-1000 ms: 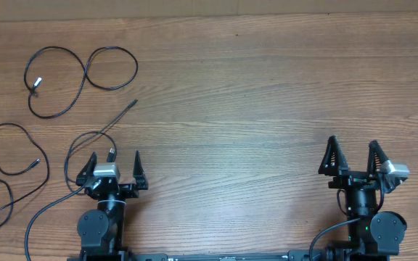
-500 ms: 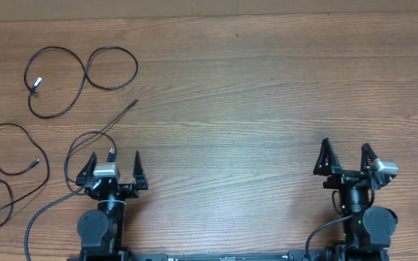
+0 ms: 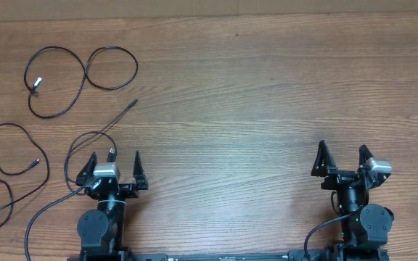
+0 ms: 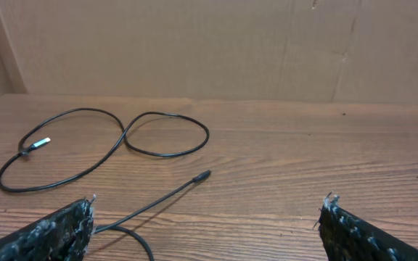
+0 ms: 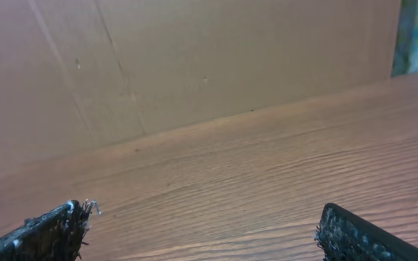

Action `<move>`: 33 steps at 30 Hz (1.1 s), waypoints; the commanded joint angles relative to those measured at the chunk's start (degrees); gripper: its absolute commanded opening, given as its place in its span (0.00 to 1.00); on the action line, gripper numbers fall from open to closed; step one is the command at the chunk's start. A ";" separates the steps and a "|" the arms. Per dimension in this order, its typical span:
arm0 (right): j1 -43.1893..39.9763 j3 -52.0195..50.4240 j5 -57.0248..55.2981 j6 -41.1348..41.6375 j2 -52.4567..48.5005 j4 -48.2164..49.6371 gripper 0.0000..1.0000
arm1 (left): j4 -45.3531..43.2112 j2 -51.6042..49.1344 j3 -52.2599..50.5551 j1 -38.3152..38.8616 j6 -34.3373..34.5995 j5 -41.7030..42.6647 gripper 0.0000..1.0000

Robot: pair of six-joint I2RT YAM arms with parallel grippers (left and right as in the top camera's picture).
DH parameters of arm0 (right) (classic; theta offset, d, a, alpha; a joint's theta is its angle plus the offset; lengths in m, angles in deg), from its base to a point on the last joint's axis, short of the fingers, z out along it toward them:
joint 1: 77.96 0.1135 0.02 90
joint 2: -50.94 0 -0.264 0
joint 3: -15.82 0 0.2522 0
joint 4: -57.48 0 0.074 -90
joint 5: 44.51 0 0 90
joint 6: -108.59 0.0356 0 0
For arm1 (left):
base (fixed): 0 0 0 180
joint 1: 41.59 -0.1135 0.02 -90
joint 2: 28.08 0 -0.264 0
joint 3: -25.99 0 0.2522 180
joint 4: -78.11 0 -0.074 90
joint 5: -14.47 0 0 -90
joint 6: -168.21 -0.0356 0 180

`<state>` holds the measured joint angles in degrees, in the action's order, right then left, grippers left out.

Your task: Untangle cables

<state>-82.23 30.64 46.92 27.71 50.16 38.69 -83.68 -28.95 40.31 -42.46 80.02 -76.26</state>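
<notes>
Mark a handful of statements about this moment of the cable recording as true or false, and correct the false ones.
1. The left gripper and the right gripper are both open and hold nothing. True.
2. The cables lie on the right half of the table. False: all of them lie on the left half.
3. The figure-eight cable with a silver tip lies apart from the other cables. True.
4. The right gripper hovers over a cable. False: only bare wood lies under and in front of it.
</notes>
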 commanded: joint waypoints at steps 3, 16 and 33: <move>-0.26 -0.63 -0.33 -3.69 0.66 0.31 1.00 | -0.17 0.61 -0.31 -0.46 0.98 -0.74 1.00; -0.24 -0.63 -0.39 -6.69 0.66 0.31 1.00 | -0.17 0.61 -0.31 -0.46 0.98 -0.74 1.00; 0.76 -0.63 -0.31 -9.64 0.66 0.31 1.00 | -0.17 0.61 -0.31 -0.46 0.98 -0.74 0.99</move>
<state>-82.19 30.64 46.72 18.60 50.16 38.62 -83.68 -28.95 40.31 -42.46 80.02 -76.26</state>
